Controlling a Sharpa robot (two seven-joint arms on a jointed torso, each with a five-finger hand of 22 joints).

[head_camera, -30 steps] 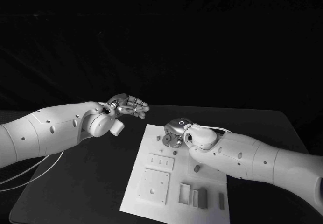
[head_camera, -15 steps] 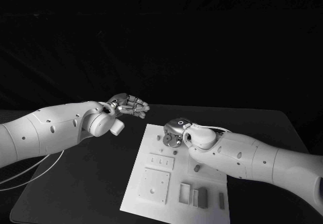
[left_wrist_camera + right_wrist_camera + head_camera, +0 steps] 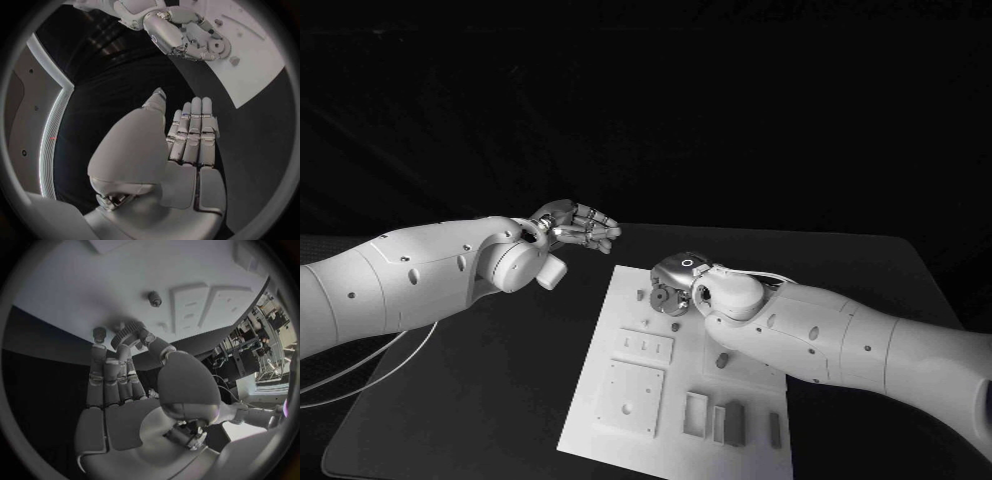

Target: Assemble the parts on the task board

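My right robot hand (image 3: 675,285) is down at the far end of the white board (image 3: 625,330), thumb and a finger pinching a small toothed gear (image 3: 127,334) against it, a peg (image 3: 154,298) standing just beside. My left robot hand (image 3: 574,226) hangs above the black tabletop (image 3: 488,390) off the board's far corner, fingers straight and close together, holding nothing.

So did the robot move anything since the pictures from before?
Nothing visibly changed. The right robot hand stays low over the far end of the white plate task board, fingers around a small grey gear-shaped part. The left robot hand stays raised beside the board, holding nothing.
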